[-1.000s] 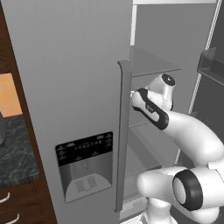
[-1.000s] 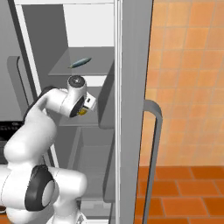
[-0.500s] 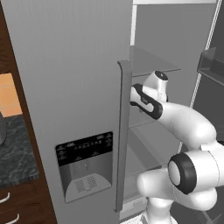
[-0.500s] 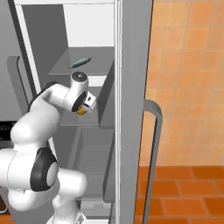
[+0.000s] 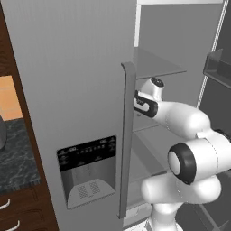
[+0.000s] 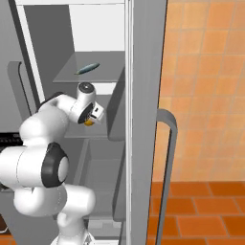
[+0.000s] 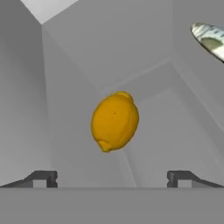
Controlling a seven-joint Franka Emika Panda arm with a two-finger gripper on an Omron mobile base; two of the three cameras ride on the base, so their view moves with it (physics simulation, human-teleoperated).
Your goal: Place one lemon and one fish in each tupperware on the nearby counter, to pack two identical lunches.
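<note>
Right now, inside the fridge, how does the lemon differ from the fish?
The lemon is yellow-orange and plump; the fish is grey-silver, slim and long. The lemon lies straight ahead of the open hand, centred in the hand view; the fish sits off at its edge, on a higher shelf in the right base view. Both rest untouched on grey fridge shelves.

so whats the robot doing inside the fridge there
The white arm is reaching into the open fridge toward a lemon on a shelf. Its fingers are spread wide with the lemon ahead of them, not yet gripped. A fish lies on the shelf above, and another fish shows at the edge of the hand view. Nothing is packed yet.
</note>
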